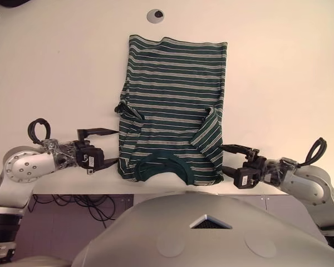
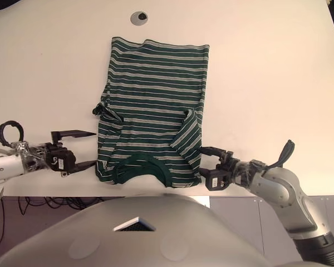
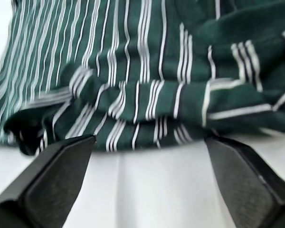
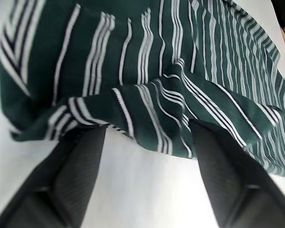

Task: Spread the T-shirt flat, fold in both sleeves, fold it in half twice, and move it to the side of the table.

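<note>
Closest to the robot, along the near edge of the white table point(image 1: 278, 83), both grippers sit low at the T-shirt's collar end, one at each side.

The left gripper point(image 1: 114, 147) is spread wide, one finger above the other in the head views, with its tips just at the left edge of the cloth. In the left wrist view its fingers point(image 3: 52, 180) stand well apart over bare tabletop, and the folded striped edge lies just past the tips. Nothing is between them.

The right gripper point(image 1: 225, 158) is also wide and holds nothing. Its tips meet the shirt's right edge near the shoulder. In the right wrist view the two dark fingers point(image 4: 228, 175) reach to the rumpled edge of the fabric, which laps over the tips; whether they press on it I cannot tell.

The T-shirt point(image 1: 172, 111) is dark green with thin white stripes. It lies flat in the middle of the table, with its neckline nearest the robot and its hem at the far end. Both sleeves are turned in over the body, so the outline is a tall rectangle. The right sleeve slants across the chest, and the left one is bunched into a small knot of cloth at the left edge.

Beyond the hem a round grey cable grommet point(image 1: 155, 15) is set into the tabletop.
</note>
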